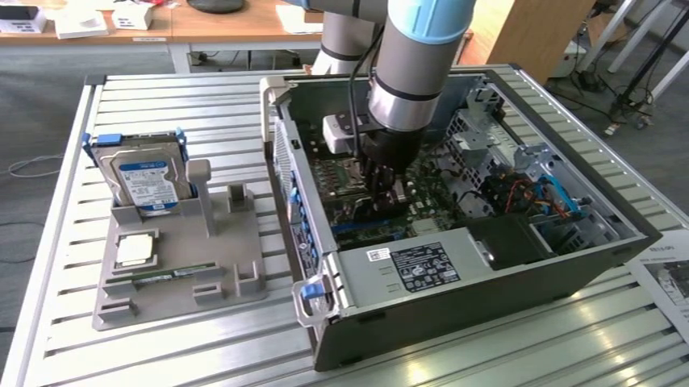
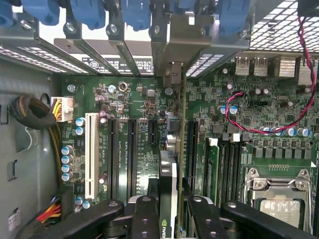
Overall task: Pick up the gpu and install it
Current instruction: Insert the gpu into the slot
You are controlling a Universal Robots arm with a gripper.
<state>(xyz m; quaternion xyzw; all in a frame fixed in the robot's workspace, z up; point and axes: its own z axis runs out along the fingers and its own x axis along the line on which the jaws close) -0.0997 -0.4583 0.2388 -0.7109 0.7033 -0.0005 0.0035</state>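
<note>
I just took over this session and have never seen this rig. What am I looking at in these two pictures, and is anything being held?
The exterior view shows a robot arm reaching down into an open computer case lying on a slatted metal table. Its end effector is over the motherboard. On the exterior view's left, a grey holder carries a hard drive.

The wrist view comes from a camera on the arm, looking past the end effector at the green motherboard. Between its black fingers sits the gpu, a thin card seen edge-on, held above the long expansion slots.
</note>
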